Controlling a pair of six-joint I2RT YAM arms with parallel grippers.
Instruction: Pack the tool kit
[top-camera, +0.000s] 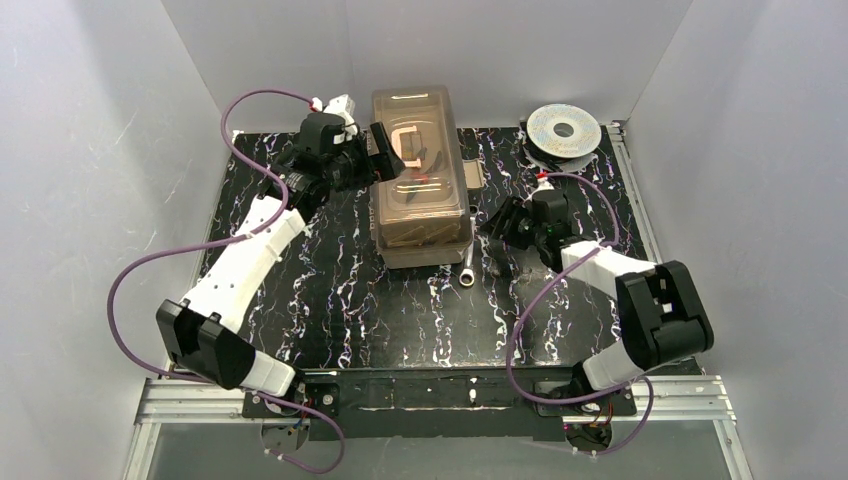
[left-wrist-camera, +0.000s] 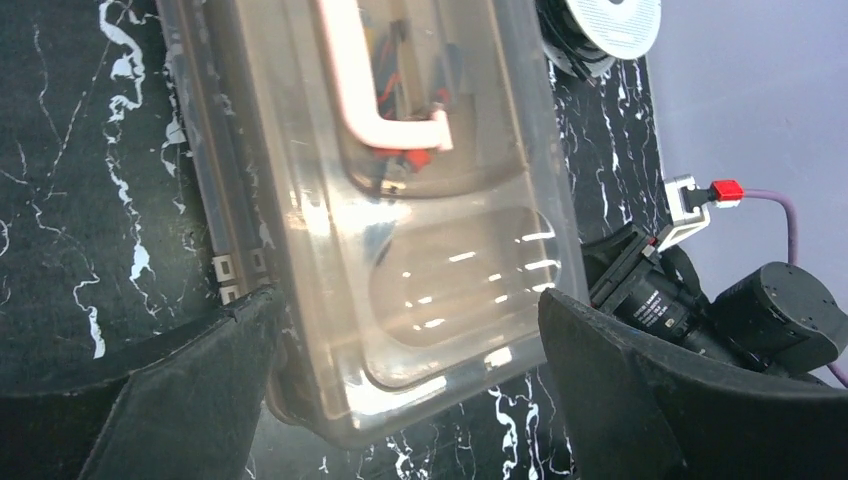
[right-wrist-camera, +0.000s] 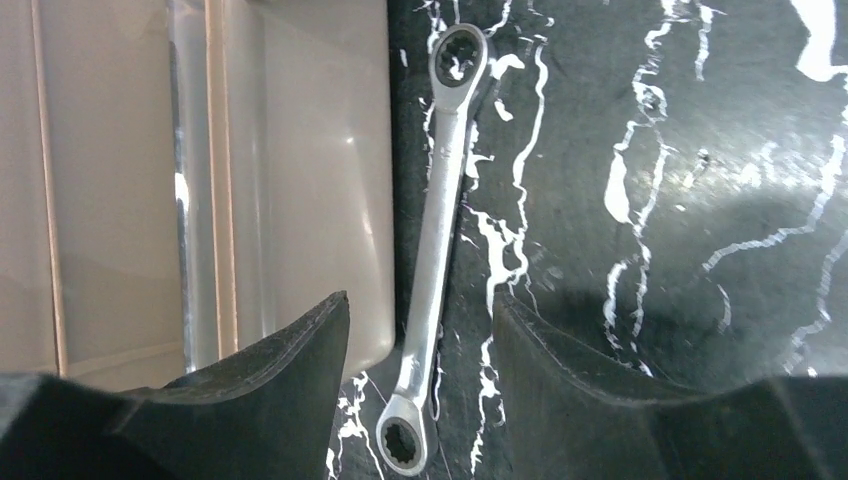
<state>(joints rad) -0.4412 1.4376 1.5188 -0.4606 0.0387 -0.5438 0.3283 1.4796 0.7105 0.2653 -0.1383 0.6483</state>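
Beside the toolbox (top-camera: 420, 180) (lid shut, middle of the table (top-camera: 330, 300)), our right gripper (right-wrist-camera: 420, 305) has its fingers apart near the wrench (right-wrist-camera: 432, 250). Our left gripper (left-wrist-camera: 405, 300) gapes wide by the box. We could snag the box wall and flick the wrench away.

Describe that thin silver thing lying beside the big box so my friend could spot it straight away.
Find the big beige toolbox with the smoky lid toward the back of the black marbled table. Beside its near right corner lies a slim silver wrench, flat on the table. It is the only loose tool outside the toolbox, with a ring at each end.
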